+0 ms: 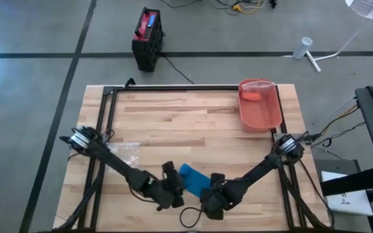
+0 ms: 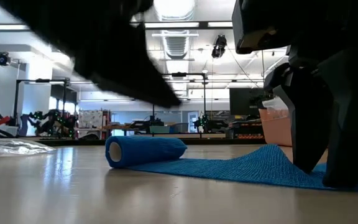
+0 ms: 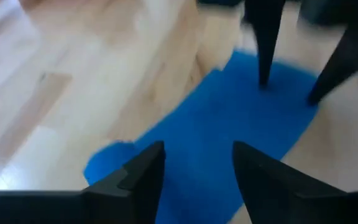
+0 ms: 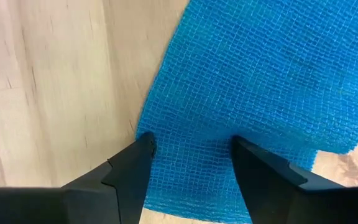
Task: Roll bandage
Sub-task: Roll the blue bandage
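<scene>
blue mesh bandage (one end rolled), flat tail on table, left arm's fingers open above it, right arm's part shut on it

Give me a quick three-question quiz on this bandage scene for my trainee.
1. True or false: the blue bandage is fully rolled up.
2. What lies in the pink bin? A) an orange item B) scissors C) tape
3. Which gripper's fingers press the flat end: left gripper or right gripper?

Key: 1. False, only one end is a roll. 2. A. 3. Right; its part-shut fingers rest on the mesh.
</scene>
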You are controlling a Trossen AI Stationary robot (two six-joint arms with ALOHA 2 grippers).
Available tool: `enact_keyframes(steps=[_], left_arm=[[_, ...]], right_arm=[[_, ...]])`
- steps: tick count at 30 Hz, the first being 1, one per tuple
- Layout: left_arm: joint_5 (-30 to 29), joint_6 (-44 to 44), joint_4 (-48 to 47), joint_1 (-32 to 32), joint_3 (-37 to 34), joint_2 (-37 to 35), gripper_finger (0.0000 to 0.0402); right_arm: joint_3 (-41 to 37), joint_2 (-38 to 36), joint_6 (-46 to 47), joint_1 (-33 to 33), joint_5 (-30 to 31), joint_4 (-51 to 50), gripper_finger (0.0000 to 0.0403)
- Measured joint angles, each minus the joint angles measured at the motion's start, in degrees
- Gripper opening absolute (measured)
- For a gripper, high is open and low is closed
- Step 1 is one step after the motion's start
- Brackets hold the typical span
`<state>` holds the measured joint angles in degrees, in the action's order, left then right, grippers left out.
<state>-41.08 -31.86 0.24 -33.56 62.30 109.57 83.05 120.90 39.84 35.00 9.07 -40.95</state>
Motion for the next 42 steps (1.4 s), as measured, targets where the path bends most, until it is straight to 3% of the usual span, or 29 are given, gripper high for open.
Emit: enact_keyframes(steps=[4,10,18,21,24,27,30,33,35,37,42], left_arm=[[-1.38,-1.38,-7.24,0.69,0.75,3.12,0.0174],[-12.36,-7.95,-26.95,0.96,0.85,1.39,0.0183],[-14.72,-28.65,-58.53,1.22,-1.03,-2.16,0.0185],[-13.4,-35.29,-62.85,0.96,-1.63,-2.97,0.0178],[-12.38,-36.52,-60.08,-0.14,-1.65,-4.95,0.017],[-13.59,-35.87,-49.78,-1.64,-1.35,-7.24,0.0162],[-14.78,-24.88,-30.84,-2.87,-1.67,-8.21,0.0156],[-12.06,-9.92,-12.25,-3.15,-3.14,-6.72,0.0154],[-11.47,-5.63,-5.25,-2.73,-4.3,-4.92,0.0153],[-11.23,-4.91,-4.86,-1.91,-4.72,-3.04,0.0153],[-11.08,-6.8,-14.18,-0.63,-5.42,-1.06,0.0153]], right_arm=[[-0.02,0.0,-0.05,-0.02,-0.03,0.0,0.0216],[-0.02,0.0,-0.02,-0.02,0.05,-0.07,0.0221],[-0.02,0.0,-0.25,0.11,0.09,-0.04,0.0211],[-0.02,0.0,-0.27,0.11,0.01,-0.02,0.0213],[-0.02,0.0,-0.25,0.11,0.04,0.0,0.0217],[-0.01,0.0,-0.23,0.11,0.04,0.03,0.022],[0.0,0.0,-0.25,0.11,-0.01,0.15,0.0217],[-0.02,0.0,-0.25,0.12,-0.05,0.31,0.0211],[-0.02,0.0,-0.13,0.13,-0.03,0.52,0.021],[-0.02,0.0,0.06,0.13,-0.08,0.74,0.0209],[-0.02,0.0,0.74,0.41,0.06,0.9,0.0211]])
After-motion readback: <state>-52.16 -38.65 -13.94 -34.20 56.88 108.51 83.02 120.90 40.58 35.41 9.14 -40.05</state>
